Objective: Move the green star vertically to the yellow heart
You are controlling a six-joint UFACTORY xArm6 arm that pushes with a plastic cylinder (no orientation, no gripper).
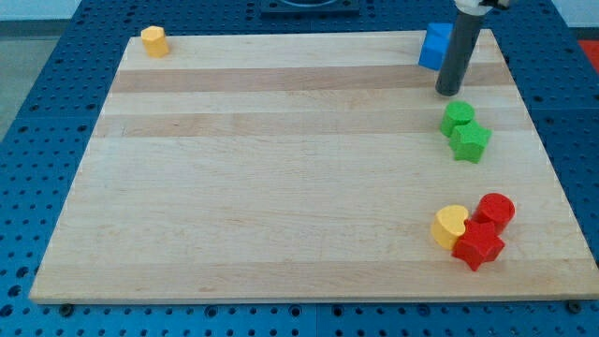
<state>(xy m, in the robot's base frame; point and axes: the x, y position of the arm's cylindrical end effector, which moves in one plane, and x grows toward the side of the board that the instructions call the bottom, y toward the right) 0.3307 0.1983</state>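
Above green round block, my tip (pixel 450 93) on wood

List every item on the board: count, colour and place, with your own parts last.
yellow block: 1, yellow, shape unclear, the board's top left corner.
blue blocks: 2, blue, near the top right corner, partly behind the rod.
green round block: 1, green, right side, just below my tip.
green star: 1, green, touching the green round block, on its lower right.
yellow heart: 1, yellow, lower right, left of the red pair.
red round block: 1, red, to the upper right of the yellow heart.
red star: 1, red, against the yellow heart's lower right.
wooden board: 1, light wood, on a blue perforated table.
my tip: 1, dark rod, above the green round block, beside the blue blocks.
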